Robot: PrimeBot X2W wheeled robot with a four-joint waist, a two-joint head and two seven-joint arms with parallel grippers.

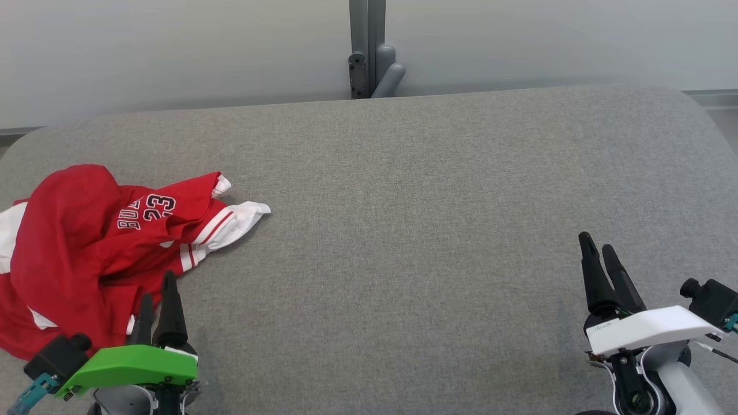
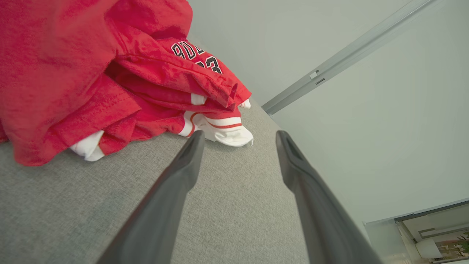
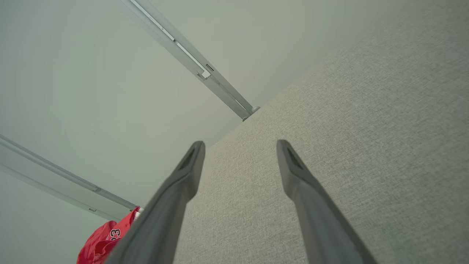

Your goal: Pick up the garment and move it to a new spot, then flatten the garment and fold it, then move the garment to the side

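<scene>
Where the left gripper (image 1: 157, 288) stands: low over the grey padded table (image 1: 403, 259), its two fingers spread wide with nothing between them.
Just ahead of its fingertips: the near edge of the red garment (image 1: 86, 248), a jersey lying in a crumpled heap. In the wrist view the heap rises ahead and to the left of the fingers, and I see no contact.
Nearest edge: the white striped cuff (image 2: 227, 134), lying flat on the table just past one fingertip.
Handling, as I judge it: light, limp and thin. It should sag and trail when lifted, and the loose layers may slide over one another. Nothing about it is fragile.
Where to take hold, as I judge it: a stitched edge such as the cuff or a hem, where the doubled cloth gives the fingers some bulk. The smooth middle of the heap would likely give up a single layer.
Far across from it: the right gripper (image 1: 597, 242), also spread and empty, over bare table and well apart from the garment.
</scene>
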